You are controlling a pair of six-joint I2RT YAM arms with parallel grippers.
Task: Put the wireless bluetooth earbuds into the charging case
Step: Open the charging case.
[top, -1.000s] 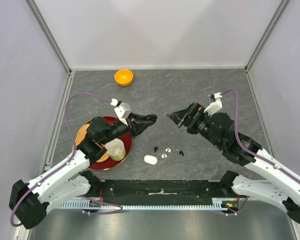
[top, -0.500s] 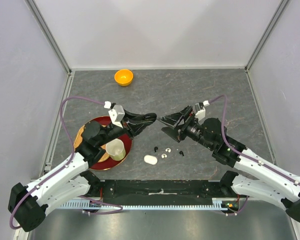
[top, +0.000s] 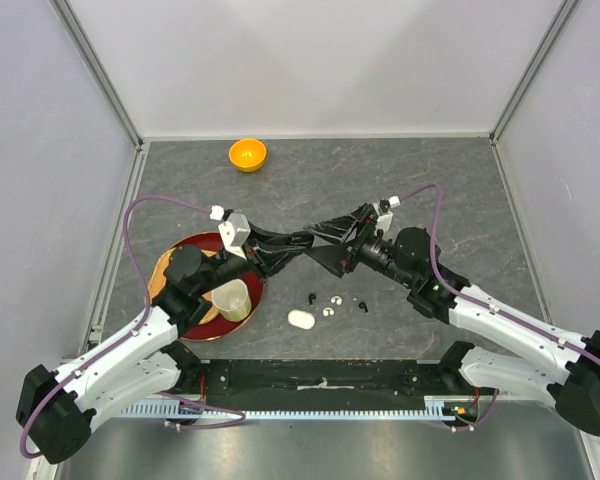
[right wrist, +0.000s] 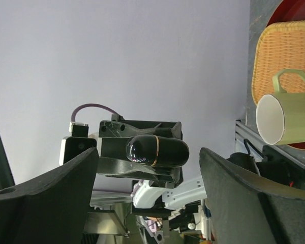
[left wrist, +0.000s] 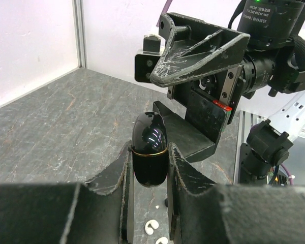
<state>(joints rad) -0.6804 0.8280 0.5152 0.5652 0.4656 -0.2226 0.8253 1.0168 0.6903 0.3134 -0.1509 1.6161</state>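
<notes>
My left gripper [top: 302, 238] is shut on a glossy black charging case with a gold band [left wrist: 149, 133], held closed above the table; the case also shows in the right wrist view [right wrist: 157, 151]. My right gripper [top: 320, 243] is open, with its jaws spread wide on either side of the case's free end and not touching it. Two black earbuds [top: 311, 298] [top: 362, 306] and two white earbuds [top: 337, 299] [top: 327, 311] lie on the table below. The white earbuds show under my left fingers [left wrist: 151, 227].
A closed white case [top: 300, 319] lies near the earbuds. A red tray [top: 180, 250] at left carries a wicker basket [right wrist: 284, 56] and a pale green mug [top: 232, 298]. An orange bowl [top: 247, 154] sits at the back.
My right gripper has swung left and closed the distance to the left gripper, so its open jaws now flank the black case. The left gripper has barely moved.
</notes>
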